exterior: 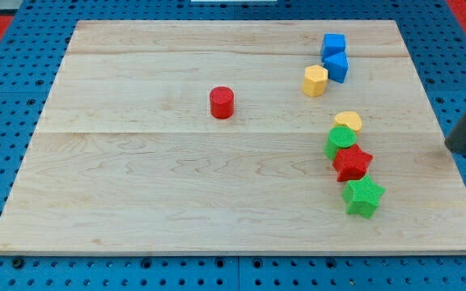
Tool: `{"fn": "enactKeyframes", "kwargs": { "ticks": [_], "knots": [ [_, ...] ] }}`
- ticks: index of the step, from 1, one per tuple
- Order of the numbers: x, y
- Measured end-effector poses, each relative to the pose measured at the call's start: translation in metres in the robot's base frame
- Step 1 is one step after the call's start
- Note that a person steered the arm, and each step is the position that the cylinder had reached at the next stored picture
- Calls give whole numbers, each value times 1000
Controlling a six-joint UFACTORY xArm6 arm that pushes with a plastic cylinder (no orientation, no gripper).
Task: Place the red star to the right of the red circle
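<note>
Red star [352, 162] at the view's right on wooden surface [136, 186], wedged touching green circle [341, 141] above and green star [363, 196] below. Red circle [222, 103] well apart, up-left near centre. No end effector as such: bare rod, my tip [453, 148] right of red star, holding nothing.

Blocks on a wooden board [136, 186]

My tip [453, 149] sits at right edge, well apart from red star [352, 162]; red circle [222, 103] upper centre.
</note>
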State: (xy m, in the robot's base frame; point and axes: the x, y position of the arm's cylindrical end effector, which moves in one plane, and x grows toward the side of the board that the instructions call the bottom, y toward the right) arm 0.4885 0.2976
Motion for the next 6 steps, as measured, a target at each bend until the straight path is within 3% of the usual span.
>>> {"fn": "enactKeyframes", "kwargs": {
  "ticks": [3, 4, 6],
  "knots": [
    [24, -190],
    [11, -234],
    [-58, -249]
  ]
}}
